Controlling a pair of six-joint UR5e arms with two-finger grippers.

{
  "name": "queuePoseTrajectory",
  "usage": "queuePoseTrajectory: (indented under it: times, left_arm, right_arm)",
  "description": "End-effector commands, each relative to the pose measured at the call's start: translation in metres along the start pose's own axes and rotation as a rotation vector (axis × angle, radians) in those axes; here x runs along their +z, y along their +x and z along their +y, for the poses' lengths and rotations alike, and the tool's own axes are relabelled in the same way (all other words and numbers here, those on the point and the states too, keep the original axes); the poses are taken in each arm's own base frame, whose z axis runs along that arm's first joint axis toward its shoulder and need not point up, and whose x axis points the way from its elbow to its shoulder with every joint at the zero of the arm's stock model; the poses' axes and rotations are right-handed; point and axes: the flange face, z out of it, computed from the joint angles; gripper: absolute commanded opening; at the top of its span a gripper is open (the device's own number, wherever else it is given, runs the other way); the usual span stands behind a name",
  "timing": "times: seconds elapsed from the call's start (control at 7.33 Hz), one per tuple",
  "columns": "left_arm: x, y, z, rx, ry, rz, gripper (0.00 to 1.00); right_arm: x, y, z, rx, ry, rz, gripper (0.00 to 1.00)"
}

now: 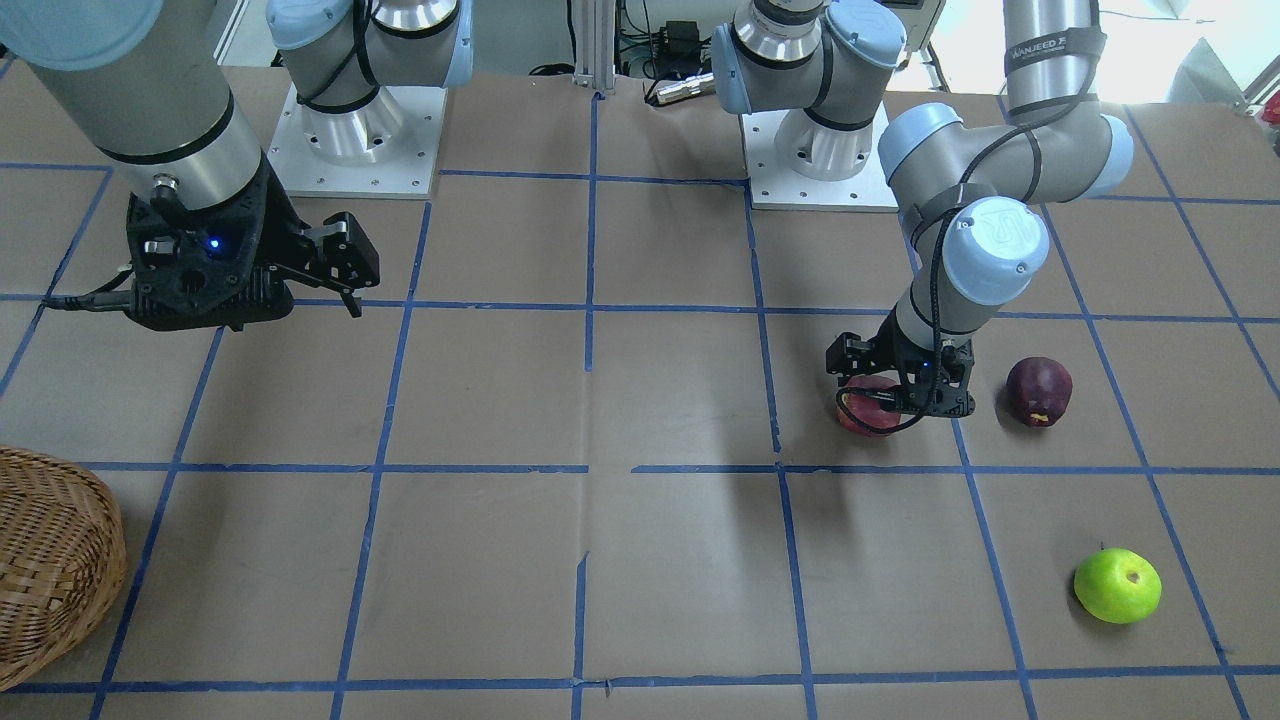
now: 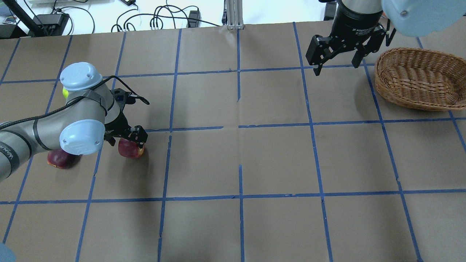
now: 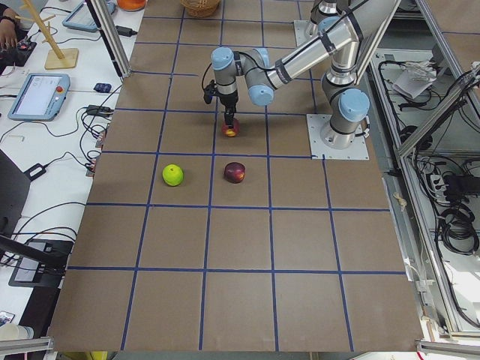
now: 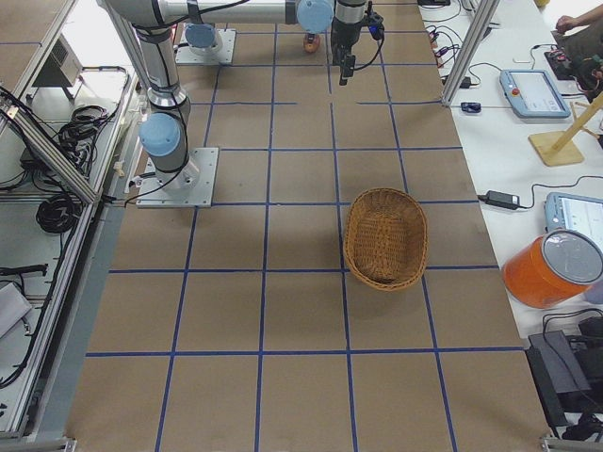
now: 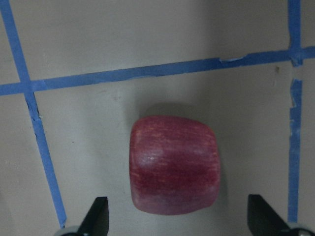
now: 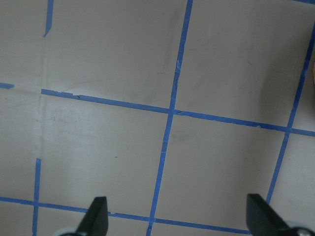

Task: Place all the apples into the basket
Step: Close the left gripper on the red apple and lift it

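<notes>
2 left fingers (image 5: 96,216) (spread wide) straddle the red apple (image 5: 173,164).

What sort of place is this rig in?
Probably a robotics lab, not a home: arm bases bolted to a table gridded with blue tape, teach pendants beside it, loose cables alongside.

My tabletop (image 2: 276,160): brown paper, squared off with a blue tape grid (image 2: 276,124), a few tape ends torn. Aluminium post (image 2: 233,14) at the far edge, cables (image 2: 156,20) bunched behind it. White bench (image 4: 499,160) across from me holds a teach pendant (image 4: 534,92), a wooden stand (image 4: 570,132) and an orange tub (image 4: 556,268). Light is bright and even, with soft shadows.
</notes>
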Motion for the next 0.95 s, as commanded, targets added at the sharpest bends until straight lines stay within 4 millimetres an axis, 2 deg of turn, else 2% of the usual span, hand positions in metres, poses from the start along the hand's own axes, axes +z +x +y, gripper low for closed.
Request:
queuePoseTrajectory:
  times: [0.0,0.14,0.27,0.55,0.68,0.82]
  left_arm:
    - [0.018,-0.002,-0.01,0.005,0.008,-0.005,1.0]
    - [0.015,-0.002,-0.011,0.003,0.017,-0.007,0.64]
    - [0.007,-0.003,-0.007,0.001,0.023,-0.012,0.44]
    - [-0.011,-0.003,-0.014,0.0,0.037,-0.007,0.39]
    - [-0.029,0.003,-0.026,-0.028,0.027,0.017,0.39]
    - [-0.042,0.018,-0.043,-0.173,0.048,0.109,0.39]
  right_arm:
    - [0.0,0.0,0.0,0.0,0.0,0.0,1.0]
    - [0.0,0.0,0.0,0.0,0.0,0.0,1.0]
    - [-0.001,0.0,0.0,0.0,0.003,0.0,1.0]
    - [-0.001,0.0,0.0,0.0,0.003,0.002,1.0]
    - [-0.001,0.001,0.0,0.002,0.003,0.002,1.0]
    - [-0.001,0.0,0.0,0.0,0.003,0.002,1.0]
